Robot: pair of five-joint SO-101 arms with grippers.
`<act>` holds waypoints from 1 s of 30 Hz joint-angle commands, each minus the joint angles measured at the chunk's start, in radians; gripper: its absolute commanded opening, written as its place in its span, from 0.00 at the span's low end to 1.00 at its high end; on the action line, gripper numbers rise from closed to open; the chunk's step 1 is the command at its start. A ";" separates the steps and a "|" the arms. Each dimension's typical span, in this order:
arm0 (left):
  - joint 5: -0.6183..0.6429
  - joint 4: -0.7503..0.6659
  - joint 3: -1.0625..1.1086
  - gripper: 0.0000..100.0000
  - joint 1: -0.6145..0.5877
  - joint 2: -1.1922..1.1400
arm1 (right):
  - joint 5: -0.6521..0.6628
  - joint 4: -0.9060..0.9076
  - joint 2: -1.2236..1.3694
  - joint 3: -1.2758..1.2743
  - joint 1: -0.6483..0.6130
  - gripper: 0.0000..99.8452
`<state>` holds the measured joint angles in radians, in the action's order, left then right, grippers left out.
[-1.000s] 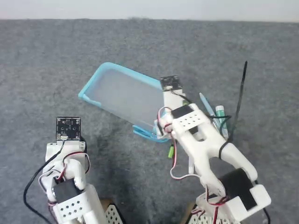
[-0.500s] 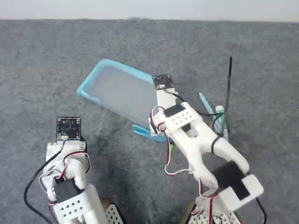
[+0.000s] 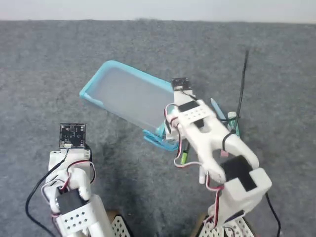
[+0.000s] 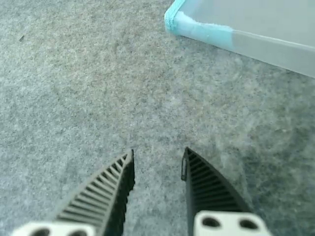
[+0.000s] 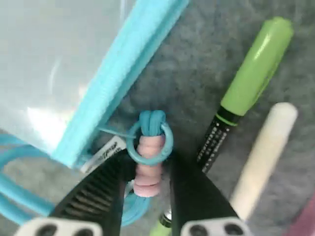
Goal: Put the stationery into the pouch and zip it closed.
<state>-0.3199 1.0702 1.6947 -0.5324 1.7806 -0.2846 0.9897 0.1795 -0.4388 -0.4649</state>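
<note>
Pouch [image 3: 126, 96] lies at the centre of the high frame on the table [image 3: 49, 59], its lower right corner hidden under the right arm [image 3: 212, 143]. Right gripper [image 5: 146, 160] is clamped on the pink zip pull [image 5: 147, 179]. Green marker [image 5: 253, 73] and white pen [image 5: 266, 147] lie just beside it, both partly cut off. Left gripper [image 4: 158, 152] is narrowly parted and holds nothing.

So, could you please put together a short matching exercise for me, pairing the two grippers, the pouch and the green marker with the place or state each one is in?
Things
1. left gripper
2. right gripper
3. pouch
4. green marker

Places or states
A. lying on the carpet beside a white pen
B. closed on the zip pull
C. open above bare carpet
D. translucent with turquoise edging

Pairs: 1-C; 2-B; 3-D; 4-A
</note>
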 commanded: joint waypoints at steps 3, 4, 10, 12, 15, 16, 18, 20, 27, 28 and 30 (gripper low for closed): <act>-0.006 0.002 -0.007 0.15 0.008 -0.002 | 0.295 0.176 -0.042 0.167 -0.010 0.02; -0.006 0.002 -0.007 0.15 0.008 -0.002 | 0.364 0.188 -0.047 0.189 -0.010 0.02; -0.006 -0.003 -0.007 0.15 0.008 -0.002 | 0.601 0.325 -0.056 0.417 0.035 0.01; -0.006 -0.005 -0.007 0.15 0.008 0.003 | 0.643 0.409 -0.087 0.505 0.036 0.01; -0.006 -0.009 -0.010 0.15 0.008 0.006 | 0.646 0.466 -0.179 0.571 0.030 0.01; -0.006 -0.026 -0.013 0.15 0.008 0.006 | 0.646 0.466 -0.217 0.568 0.030 0.01; -0.009 -0.034 -0.044 0.15 0.005 0.006 | 0.651 0.467 -0.297 0.549 0.016 0.01; -0.035 -0.028 -0.101 0.15 0.006 -0.003 | 0.660 0.461 -0.378 0.486 -0.008 0.01; -0.037 0.017 -0.414 0.21 0.008 -0.187 | 0.746 0.289 -0.665 0.091 -0.220 0.01; -0.034 0.017 -0.469 0.21 0.008 -0.265 | 0.746 0.272 -0.704 0.060 -0.242 0.01; -0.028 0.032 -0.581 0.21 0.008 -0.431 | 0.746 0.271 -0.759 0.038 -0.272 0.01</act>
<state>-0.3491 1.0825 1.3050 -0.5340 1.5842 0.4427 1.3042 -0.4480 -0.3759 -0.6905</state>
